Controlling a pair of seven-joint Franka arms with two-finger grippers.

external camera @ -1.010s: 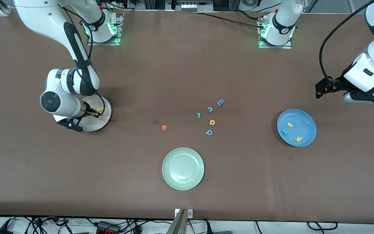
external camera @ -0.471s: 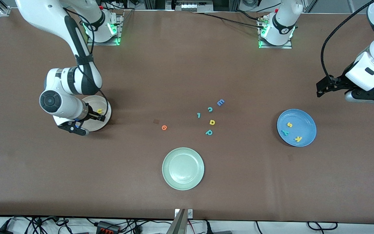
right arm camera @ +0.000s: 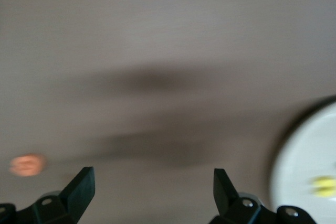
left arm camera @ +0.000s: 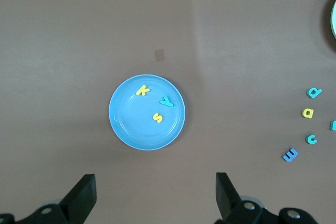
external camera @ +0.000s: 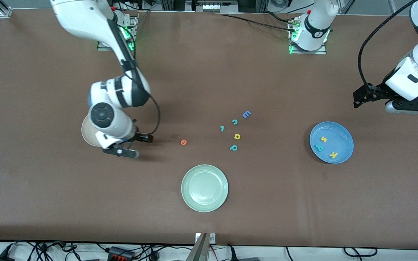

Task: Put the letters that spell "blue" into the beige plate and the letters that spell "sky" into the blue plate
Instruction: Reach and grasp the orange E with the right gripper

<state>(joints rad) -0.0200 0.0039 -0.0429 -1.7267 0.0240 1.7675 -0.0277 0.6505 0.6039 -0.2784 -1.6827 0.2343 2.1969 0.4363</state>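
The beige plate (external camera: 85, 132) is mostly hidden under my right arm; the right wrist view shows its rim (right arm camera: 310, 166) with the yellow u (right arm camera: 324, 186) in it. My right gripper (external camera: 135, 144) (right arm camera: 152, 192) is open and empty over bare table, between that plate and the orange e (external camera: 183, 142) (right arm camera: 27, 164). The blue plate (external camera: 331, 142) (left arm camera: 147, 112) holds the yellow s (external camera: 324, 139), teal y (external camera: 318, 147) and yellow k (external camera: 334, 155). My left gripper (external camera: 408, 106) (left arm camera: 155, 198) waits open and empty, high beside the blue plate at the left arm's end.
A cluster of loose letters lies mid-table: blue E (external camera: 246, 114), teal c (external camera: 234, 122), a teal l-like piece (external camera: 222, 128), yellow a (external camera: 237, 136) and teal p (external camera: 233, 147). A pale green plate (external camera: 204, 188) sits nearer the front camera.
My right gripper opened over the beige plate, left the yellow u there, and swung off the plate toward the orange e. The left arm has not moved.
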